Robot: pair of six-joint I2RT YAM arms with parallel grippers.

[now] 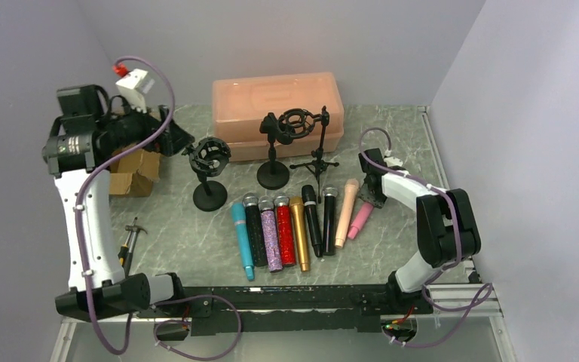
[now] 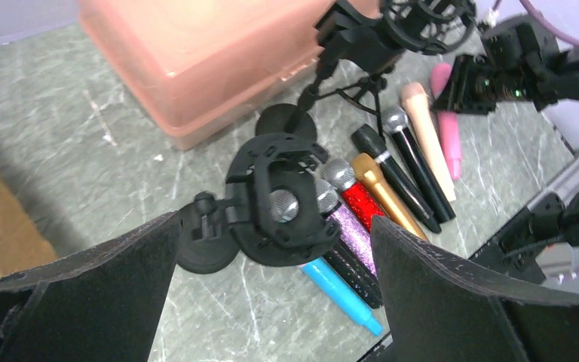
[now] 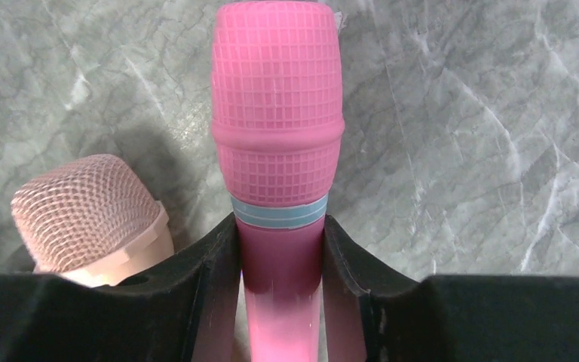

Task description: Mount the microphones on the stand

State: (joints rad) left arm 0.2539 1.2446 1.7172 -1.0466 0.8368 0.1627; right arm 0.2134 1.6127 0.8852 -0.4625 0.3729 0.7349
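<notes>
Several microphones lie side by side on the marble table: teal, black glitter, purple glitter, red glitter, gold, two black, peach and, rightmost, pink. My right gripper is low over the pink microphone, both fingers pressed against its handle just below the mesh head. The peach head lies beside it. Behind the row stand three black stands: a shock-mount stand, a round-base stand and a tripod. My left gripper hangs open, high above the shock-mount stand.
A translucent peach storage box sits at the back behind the stands. A cardboard box is at the left under my left arm. A small hand tool lies near the left front.
</notes>
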